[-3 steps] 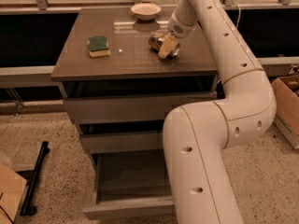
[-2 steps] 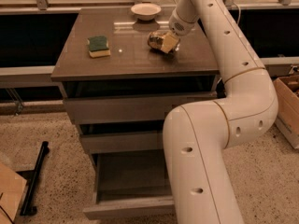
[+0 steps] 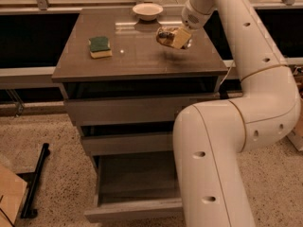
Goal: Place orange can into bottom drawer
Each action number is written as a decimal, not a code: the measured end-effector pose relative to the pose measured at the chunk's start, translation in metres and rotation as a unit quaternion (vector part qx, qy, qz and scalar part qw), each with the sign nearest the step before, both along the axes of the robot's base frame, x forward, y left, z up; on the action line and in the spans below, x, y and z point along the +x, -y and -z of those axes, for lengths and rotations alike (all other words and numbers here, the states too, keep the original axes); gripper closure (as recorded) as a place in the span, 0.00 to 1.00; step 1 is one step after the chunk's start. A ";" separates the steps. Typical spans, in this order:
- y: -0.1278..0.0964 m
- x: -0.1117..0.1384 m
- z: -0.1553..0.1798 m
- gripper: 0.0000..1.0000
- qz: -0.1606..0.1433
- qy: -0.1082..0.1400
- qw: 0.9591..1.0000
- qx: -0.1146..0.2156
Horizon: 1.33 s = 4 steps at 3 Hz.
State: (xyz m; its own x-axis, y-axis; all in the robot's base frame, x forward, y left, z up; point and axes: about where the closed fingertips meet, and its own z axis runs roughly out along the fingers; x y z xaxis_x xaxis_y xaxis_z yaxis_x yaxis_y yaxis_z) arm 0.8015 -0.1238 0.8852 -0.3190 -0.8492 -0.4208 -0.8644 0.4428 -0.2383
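One arm reaches over the cabinet top (image 3: pixel 142 63) from the right, and its gripper (image 3: pixel 175 38) sits above the right rear part of that surface. The jaws are pinched on the orange can (image 3: pixel 164 36), which lies on its side in the grasp. The can appears lifted clear of the top, with a dark shadow beneath it, though contact cannot be ruled out from this angle. The bottom drawer (image 3: pixel 132 212) is pulled well out, its tray open to view, far below the can. The top drawer (image 3: pixel 137 110) and middle drawer (image 3: pixel 128 143) project less. A green-and-yellow sponge (image 3: pixel 100 47) rests on the left of the top, well apart from the can. A cream bowl (image 3: pixel 147 11) stands at the rear edge, near the gripper.
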 end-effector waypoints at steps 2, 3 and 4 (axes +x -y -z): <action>0.031 -0.033 -0.022 1.00 0.004 -0.015 1.000 0.016; 0.027 -0.025 -0.023 1.00 0.005 -0.003 1.000 0.021; 0.019 -0.018 -0.016 1.00 -0.008 0.000 1.000 -0.002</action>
State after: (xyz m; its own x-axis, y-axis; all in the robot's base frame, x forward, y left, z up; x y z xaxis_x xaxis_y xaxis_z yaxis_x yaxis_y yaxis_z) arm 0.7835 -0.1424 0.9016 -0.3061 -0.8556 -0.4174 -0.8711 0.4286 -0.2398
